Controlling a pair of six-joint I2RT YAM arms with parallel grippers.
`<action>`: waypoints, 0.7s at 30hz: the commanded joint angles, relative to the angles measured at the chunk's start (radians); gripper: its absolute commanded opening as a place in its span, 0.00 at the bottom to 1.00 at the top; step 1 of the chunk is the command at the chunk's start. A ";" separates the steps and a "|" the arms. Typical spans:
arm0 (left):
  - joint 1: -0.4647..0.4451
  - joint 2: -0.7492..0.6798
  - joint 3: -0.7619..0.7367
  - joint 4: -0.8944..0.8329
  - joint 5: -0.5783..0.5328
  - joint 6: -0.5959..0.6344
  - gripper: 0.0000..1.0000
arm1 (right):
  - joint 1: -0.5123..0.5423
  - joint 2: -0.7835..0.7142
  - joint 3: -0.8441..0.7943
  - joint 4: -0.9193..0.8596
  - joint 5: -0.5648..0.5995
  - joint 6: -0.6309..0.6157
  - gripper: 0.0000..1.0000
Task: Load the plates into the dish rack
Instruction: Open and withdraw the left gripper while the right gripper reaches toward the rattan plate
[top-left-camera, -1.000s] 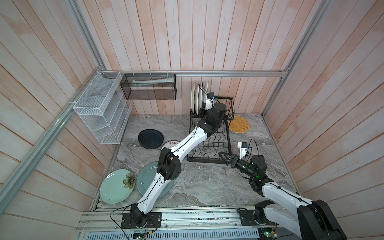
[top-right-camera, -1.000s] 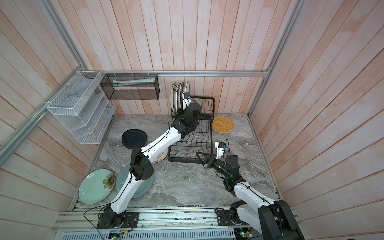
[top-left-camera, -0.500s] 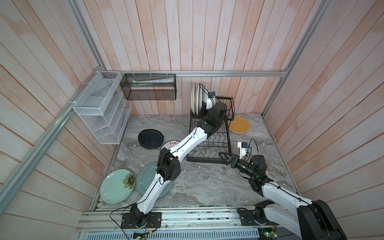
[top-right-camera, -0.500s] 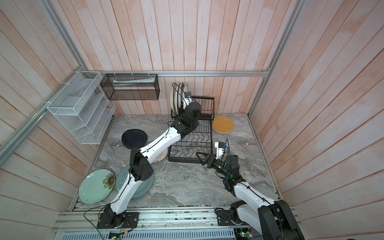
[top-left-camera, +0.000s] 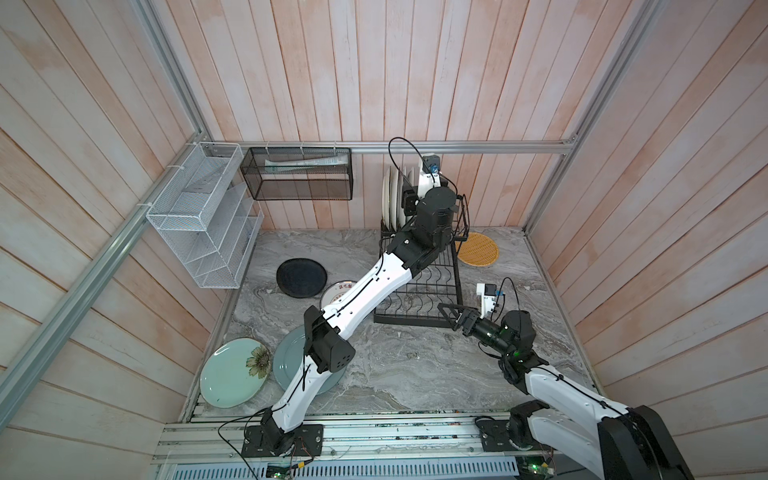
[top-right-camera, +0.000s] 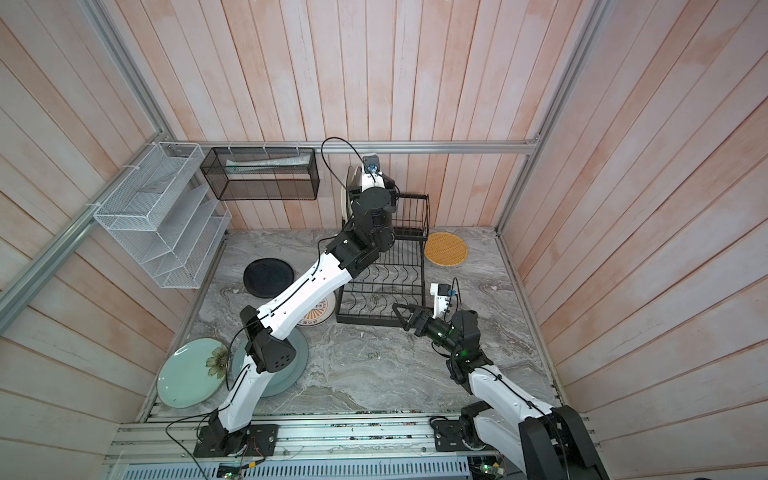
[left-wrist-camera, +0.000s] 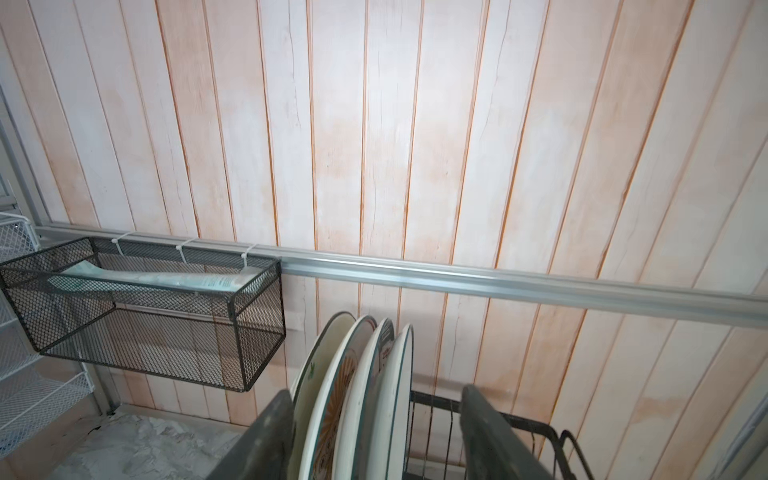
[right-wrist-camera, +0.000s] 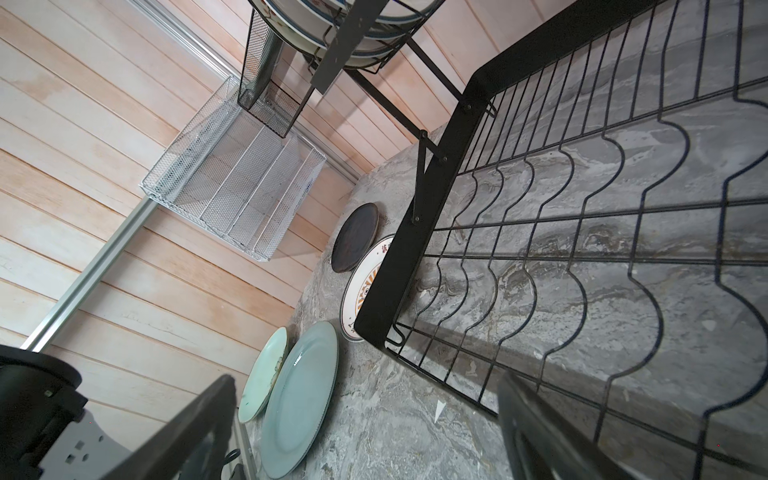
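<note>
Several plates (left-wrist-camera: 365, 395) stand on edge in the upper tier of the black dish rack (top-left-camera: 411, 322). My left gripper (left-wrist-camera: 374, 436) is open in front of them, with a gap beside the nearest plate. On the table lie a black plate (top-left-camera: 301, 277), a sunburst plate (top-right-camera: 320, 313) half under the left arm, a grey-blue plate (top-left-camera: 286, 361), a pale green plate (top-left-camera: 230, 374) and a woven yellow plate (top-left-camera: 477, 249). At the rack's front right corner my right gripper (top-left-camera: 445, 316) hovers open and empty.
A white mesh organizer (top-left-camera: 203, 220) hangs on the left wall. A black mesh basket (top-left-camera: 297, 174) with a tube in it hangs on the back wall beside the rack's upper tier. Wooden walls close in three sides.
My left gripper's jaws have spread apart in front of the standing plates. The left arm has visibly risen, and the right gripper stays open.
</note>
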 joint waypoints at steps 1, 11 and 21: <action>-0.037 -0.099 0.006 0.043 0.006 0.093 0.69 | 0.006 -0.019 0.030 -0.023 0.037 -0.047 0.98; -0.059 -0.735 -0.714 -0.180 0.551 -0.212 1.00 | -0.020 -0.164 0.065 -0.172 0.132 -0.107 0.98; 0.091 -1.448 -1.652 -0.174 0.916 -0.422 1.00 | -0.289 -0.199 0.110 -0.346 0.059 -0.023 0.98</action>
